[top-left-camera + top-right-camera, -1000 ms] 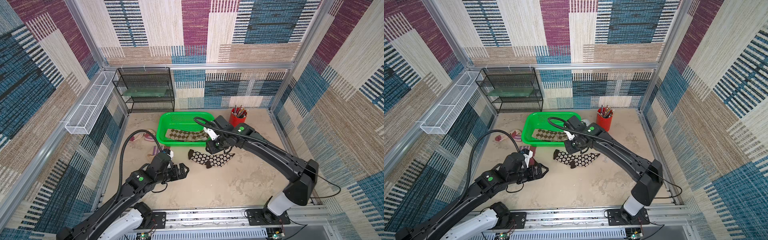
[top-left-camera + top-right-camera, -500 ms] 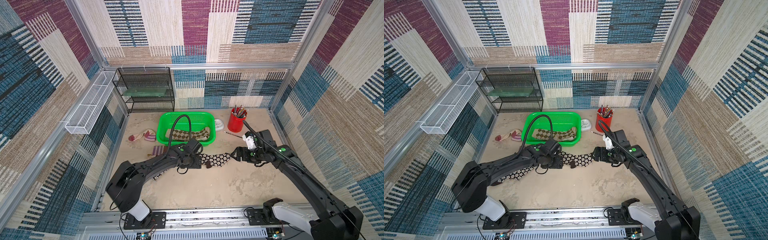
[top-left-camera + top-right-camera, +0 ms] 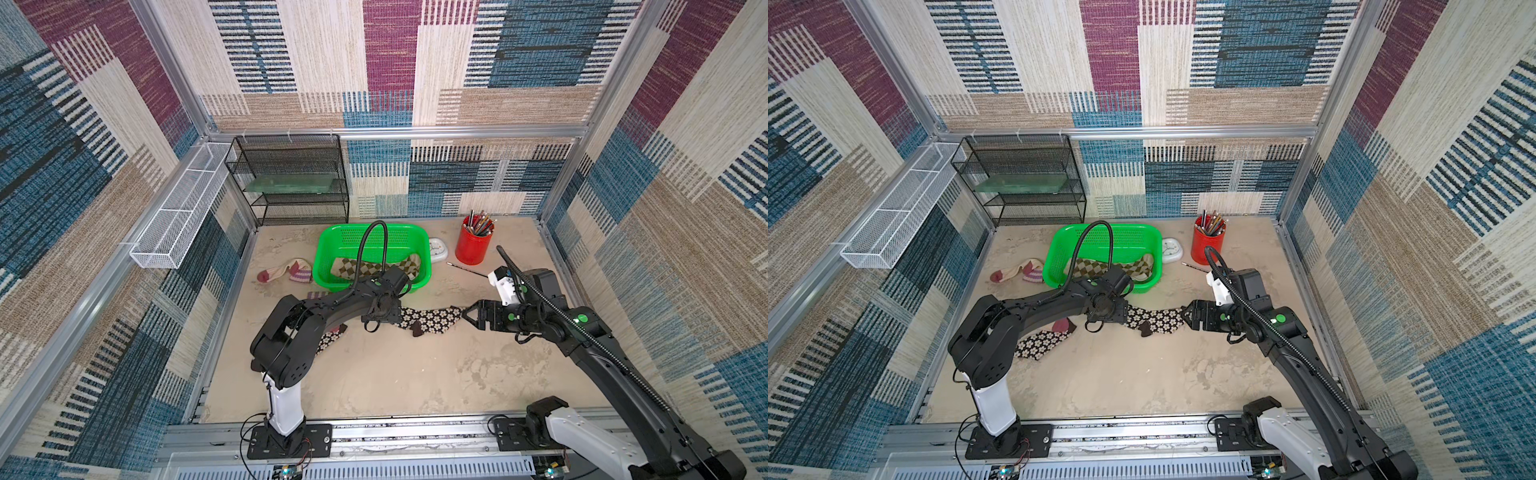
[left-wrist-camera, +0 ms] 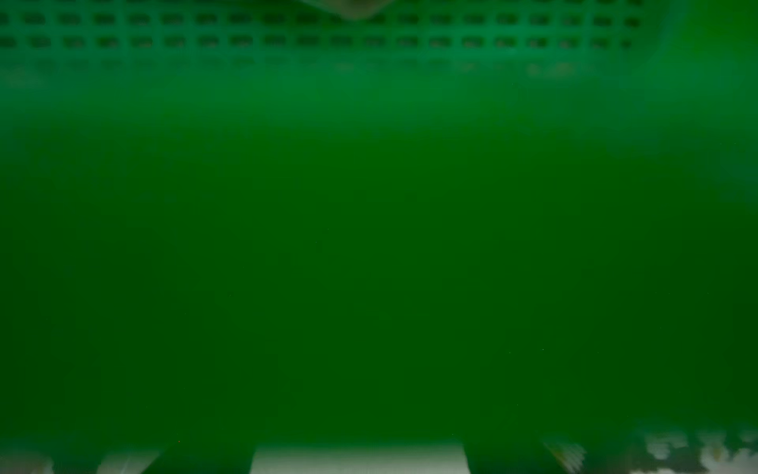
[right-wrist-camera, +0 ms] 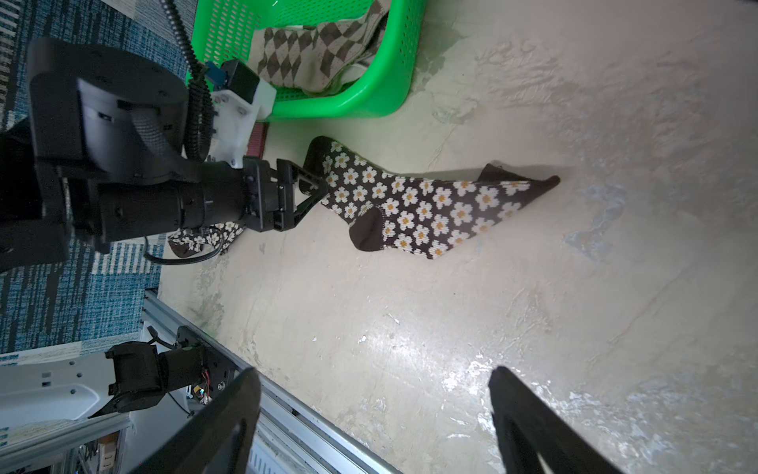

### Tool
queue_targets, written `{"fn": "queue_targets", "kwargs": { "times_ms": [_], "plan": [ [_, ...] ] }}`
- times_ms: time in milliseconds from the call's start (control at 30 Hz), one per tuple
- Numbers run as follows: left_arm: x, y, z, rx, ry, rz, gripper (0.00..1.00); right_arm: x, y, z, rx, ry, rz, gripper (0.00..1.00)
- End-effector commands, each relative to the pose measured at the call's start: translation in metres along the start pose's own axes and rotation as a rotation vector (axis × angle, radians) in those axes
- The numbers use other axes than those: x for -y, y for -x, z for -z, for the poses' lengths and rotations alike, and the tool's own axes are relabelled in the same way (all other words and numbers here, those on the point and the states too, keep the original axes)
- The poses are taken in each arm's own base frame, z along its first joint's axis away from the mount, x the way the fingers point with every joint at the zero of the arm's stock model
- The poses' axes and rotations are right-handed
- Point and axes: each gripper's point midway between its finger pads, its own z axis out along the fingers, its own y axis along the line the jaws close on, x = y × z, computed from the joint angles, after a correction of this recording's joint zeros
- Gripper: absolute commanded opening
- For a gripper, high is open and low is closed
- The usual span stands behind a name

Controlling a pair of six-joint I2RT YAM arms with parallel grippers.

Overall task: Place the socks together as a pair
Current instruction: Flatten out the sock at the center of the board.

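A dark brown daisy sock [image 3: 434,322] lies stretched across the floor in front of the green basket [image 3: 407,243]. My left gripper [image 5: 325,188] has its tips at that sock's left end. In the left wrist view its jaws stand apart, with only a thin strip of pale floor between them. My right gripper [image 3: 465,318] sits just off the sock's right end, open and empty. A second daisy sock [image 3: 328,338] lies partly under my left arm. A tan argyle sock [image 3: 365,268] rests in the basket. A cream sock with purple stripes [image 3: 286,272] lies left of the basket.
A red cup of pencils [image 3: 473,249], a small white clock [image 3: 437,249] and a loose pencil [image 3: 465,269] sit right of the basket. A black mesh shelf [image 3: 291,183] stands at the back. A white wire tray [image 3: 178,220] hangs on the left wall.
The right gripper has let go of the daisy sock, opened and drawn back to the right. The left arm has swung across to the sock's left end, and its jaws have narrowed.
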Motion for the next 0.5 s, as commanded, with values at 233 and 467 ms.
{"fn": "queue_targets", "kwargs": {
  "times_ms": [233,467],
  "plan": [
    [0.001,-0.002,-0.026,-0.075,0.025,0.009,0.32,-0.011,0.008,0.003,0.031,0.053,0.054,0.9],
    [-0.003,-0.01,0.009,-0.065,-0.013,0.018,0.09,-0.007,0.006,0.005,0.038,0.034,0.064,0.9]
  ]
}}
